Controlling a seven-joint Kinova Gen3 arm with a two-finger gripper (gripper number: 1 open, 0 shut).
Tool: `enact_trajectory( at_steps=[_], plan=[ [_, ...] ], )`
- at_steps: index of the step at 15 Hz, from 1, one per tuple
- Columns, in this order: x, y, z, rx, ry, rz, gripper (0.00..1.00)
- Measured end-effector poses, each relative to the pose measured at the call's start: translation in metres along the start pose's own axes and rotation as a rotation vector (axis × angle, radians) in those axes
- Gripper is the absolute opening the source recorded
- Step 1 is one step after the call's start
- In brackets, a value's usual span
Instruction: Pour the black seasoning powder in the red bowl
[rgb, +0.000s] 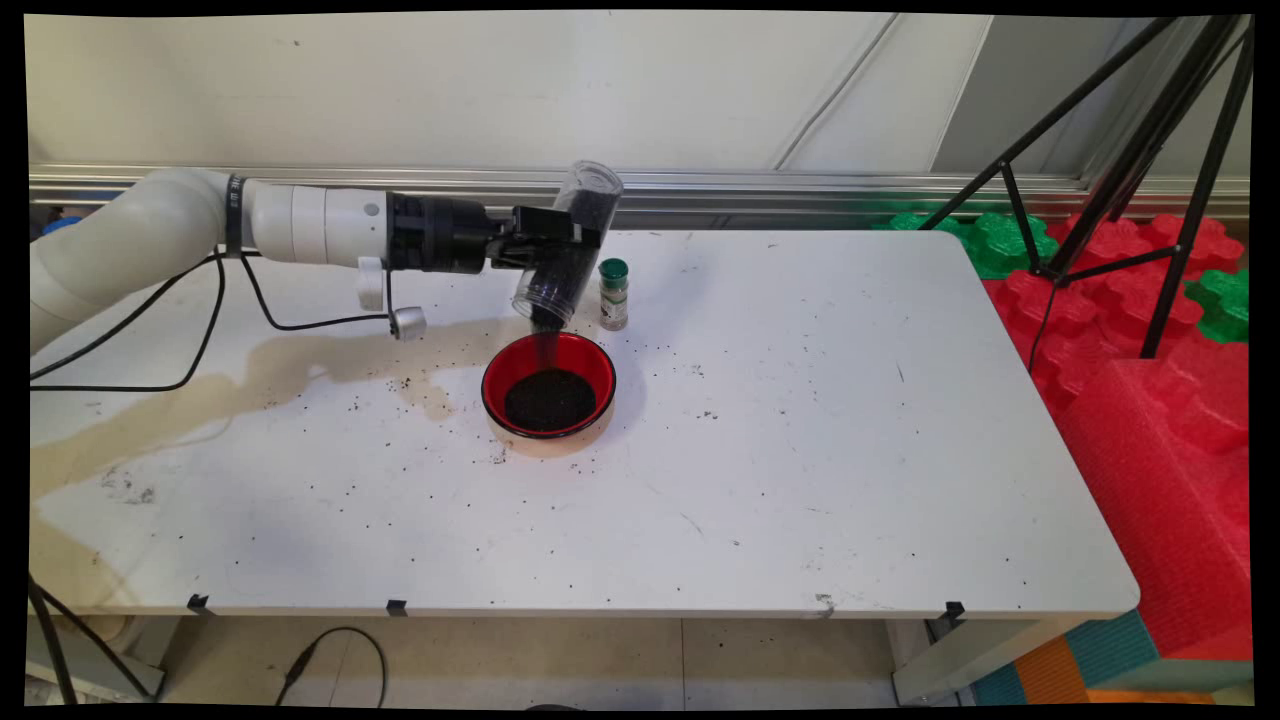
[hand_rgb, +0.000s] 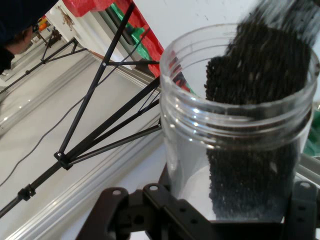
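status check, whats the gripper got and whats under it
Gripper shut on clear jar, tilted mouth-down. Black grains streaming into red bowl beneath it. Green-capped bottle upright just beside, apart from both.

White wall (rgb: 400, 90), black tripod (rgb: 1150, 170), red foam blocks (rgb: 1170, 450)

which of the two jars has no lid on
The clear jar held tilted in the gripper, spilling dark grains; the small jar keeps its green cap.
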Motion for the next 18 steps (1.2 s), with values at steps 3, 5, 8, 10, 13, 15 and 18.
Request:
enact_trajectory(
  at_steps=[3, 5, 8, 10, 13, 15, 18],
  plan=[
    [0.0006, 0.0010, -0.0007, -0.005, -0.001, -0.011, 0.00],
    [0.0008, 0.0020, -0.0013, -0.008, -0.002, -0.019, 0.00],
    [0.0011, 0.0030, -0.0022, -0.013, -0.002, -0.033, 0.00],
    [0.0009, 0.0043, -0.0030, -0.018, -0.003, -0.048, 0.00],
    [0.0004, 0.0061, -0.0050, -0.025, -0.005, -0.079, 0.00],
    [0.0001, 0.0070, -0.0065, -0.030, -0.005, -0.107, 0.00],
    [0.0000, 0.0073, -0.0083, -0.032, -0.005, -0.136, 0.00]
  ],
)
